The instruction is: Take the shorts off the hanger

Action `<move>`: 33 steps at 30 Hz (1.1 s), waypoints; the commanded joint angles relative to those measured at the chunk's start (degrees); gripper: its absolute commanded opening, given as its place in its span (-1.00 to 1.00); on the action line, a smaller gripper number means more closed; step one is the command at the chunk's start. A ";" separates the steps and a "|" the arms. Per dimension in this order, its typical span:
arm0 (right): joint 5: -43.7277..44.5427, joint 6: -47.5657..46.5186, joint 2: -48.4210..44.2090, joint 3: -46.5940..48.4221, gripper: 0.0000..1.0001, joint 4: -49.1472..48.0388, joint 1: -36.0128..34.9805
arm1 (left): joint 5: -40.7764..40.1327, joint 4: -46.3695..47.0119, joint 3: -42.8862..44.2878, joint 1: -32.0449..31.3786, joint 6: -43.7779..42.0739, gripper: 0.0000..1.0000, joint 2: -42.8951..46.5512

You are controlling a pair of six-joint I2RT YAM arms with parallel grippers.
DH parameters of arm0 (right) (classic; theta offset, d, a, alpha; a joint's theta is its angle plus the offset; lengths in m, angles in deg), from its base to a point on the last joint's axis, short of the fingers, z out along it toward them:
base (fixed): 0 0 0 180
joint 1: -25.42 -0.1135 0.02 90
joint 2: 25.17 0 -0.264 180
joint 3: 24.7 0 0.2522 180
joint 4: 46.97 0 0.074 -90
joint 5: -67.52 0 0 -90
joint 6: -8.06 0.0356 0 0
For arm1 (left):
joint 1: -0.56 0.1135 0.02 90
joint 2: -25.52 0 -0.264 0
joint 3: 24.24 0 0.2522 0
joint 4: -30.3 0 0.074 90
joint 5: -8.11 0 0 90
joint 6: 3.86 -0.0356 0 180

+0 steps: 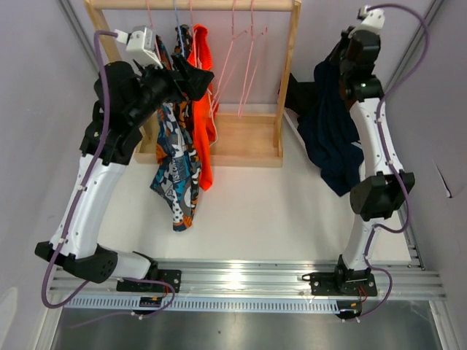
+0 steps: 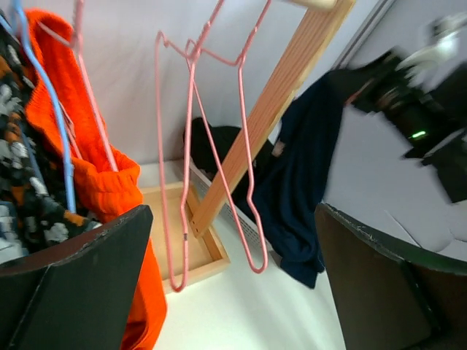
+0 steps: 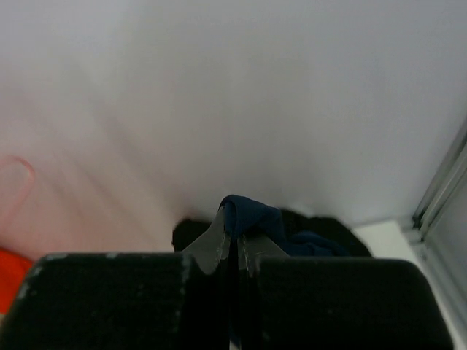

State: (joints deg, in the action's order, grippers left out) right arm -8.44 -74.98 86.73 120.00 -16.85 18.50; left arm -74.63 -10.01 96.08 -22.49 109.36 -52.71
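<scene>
My right gripper (image 1: 330,69) is shut on the navy shorts (image 1: 332,138) and holds them in the air right of the rack; its pads pinch a navy fold (image 3: 255,215). The black shorts (image 1: 298,95) lie behind the rack's right post. The bright orange shorts (image 1: 202,109) and the teal-orange-white print shorts (image 1: 175,175) hang at the rack's left. A patterned orange-grey-white pair (image 2: 22,182) hangs on a blue hanger (image 2: 62,153). My left gripper (image 1: 193,76) is open and empty (image 2: 233,292) beside the orange shorts (image 2: 102,182).
The wooden rack (image 1: 288,80) stands on a wooden tray base (image 1: 244,142) at the back. Empty pink hangers (image 2: 193,146) dangle from its rail in front of my left gripper. Grey walls close both sides. A metal rail (image 1: 241,281) runs along the near edge.
</scene>
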 commanded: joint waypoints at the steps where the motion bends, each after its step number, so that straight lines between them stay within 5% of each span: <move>1: -3.15 3.41 -0.10 -7.78 -1.00 -13.17 -0.02 | -2.25 -1.57 6.00 1.25 -4.41 0.99 0.81; 4: -5.86 5.59 2.62 -11.49 -0.99 -10.68 0.59 | -4.36 -4.30 12.24 2.56 -5.03 0.99 -2.00; 5: -6.48 6.30 3.49 -11.06 -0.71 -7.78 0.68 | -4.28 -5.26 14.53 3.00 -5.03 0.99 -2.88; 6: -7.18 6.83 4.29 -11.05 0.24 -5.40 0.85 | -4.19 -5.53 15.85 3.53 -4.86 0.99 -4.97; 7: -6.75 7.27 3.77 -13.84 0.74 -2.59 0.85 | -3.23 -5.97 18.57 4.58 -4.77 0.99 -6.21; 8: -5.79 8.32 2.11 -17.52 0.98 -3.61 0.85 | -2.79 -7.02 21.46 5.03 -4.59 0.98 -7.71; 13: -2.62 12.19 -17.97 -48.59 0.99 -15.74 0.85 | 1.42 -8.26 29.66 6.61 -3.71 0.99 -16.67; 16: -2.44 14.83 -27.58 -58.57 0.99 -18.12 0.68 | 3.27 -5.63 29.84 6.70 -3.01 0.97 -18.70; 19: -2.27 15.54 -44.33 -71.91 0.99 -18.04 -0.55 | 3.37 -4.13 30.10 6.88 -2.66 0.68 -20.28; 20: -1.74 15.80 -47.62 -73.96 0.99 -16.81 -0.81 | 3.28 -3.26 30.37 6.88 -2.66 0.41 -20.64; 21: -2.09 15.72 -50.61 -75.72 0.99 -16.54 -1.16 | 3.11 -3.25 30.37 6.88 -2.74 0.36 -21.08; 27: -0.77 14.66 -68.45 -80.13 0.99 -4.43 -3.19 | 0.82 -2.54 30.55 6.96 -2.57 0.40 -23.54; 33: -1.12 13.25 -74.45 -77.59 0.99 2.79 -3.28 | -1.29 -2.29 27.48 6.88 -2.39 0.39 -24.33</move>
State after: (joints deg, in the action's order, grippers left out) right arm -10.04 -60.99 13.01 41.44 -20.07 15.51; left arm -74.36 -14.78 124.25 -16.07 106.65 -76.82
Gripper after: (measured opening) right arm 0.993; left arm 0.694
